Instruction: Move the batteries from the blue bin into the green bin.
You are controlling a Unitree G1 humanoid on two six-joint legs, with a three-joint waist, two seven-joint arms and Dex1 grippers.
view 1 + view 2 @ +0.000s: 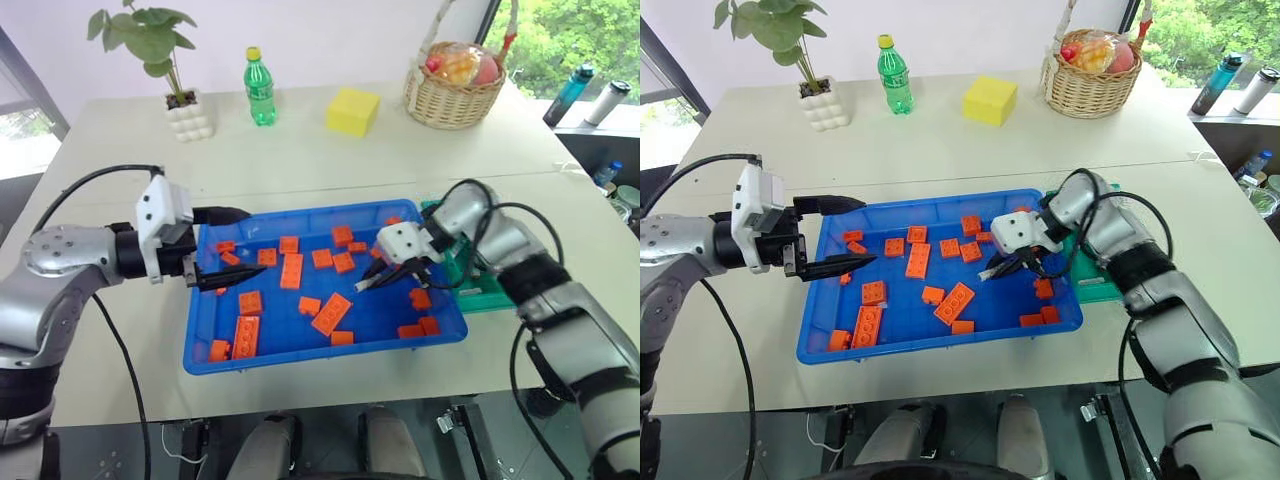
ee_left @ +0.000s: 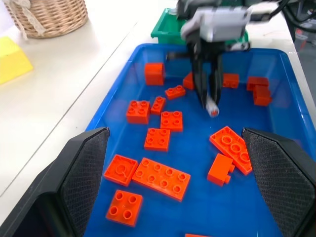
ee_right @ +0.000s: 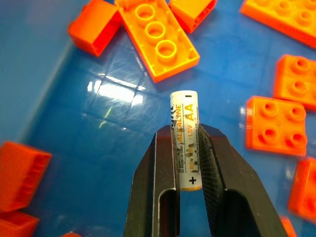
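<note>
Left gripper [image 1: 212, 250] spread wide, nothing in it, hovering at left edge of the blue bin [image 1: 300, 358]; black fingers [image 2: 81, 173] w/ mesh-textured pads.

Blue bin: wide shallow glossy plastic tray on white table [image 1: 300, 165], scattered w/ orange bricks [image 1: 331, 313], studded tops, mix of squares and long rectangles.

Right gripper [image 3: 187, 148] clamped on an AA battery [image 3: 186, 138]: white-labelled cylinder w/ yellow print, pinched lengthwise betw. both black fingers, one end sticking out past tips. Held just above bin floor, right of centre, not touching the bricks. From left wrist view it hangs from the fingers as a small pale cylinder w/ reddish end.

Green bin [image 1: 480, 290]: smaller, deeper, just beside blue bin's right edge, mostly hidden behind right arm. Contents can't tell.
</note>
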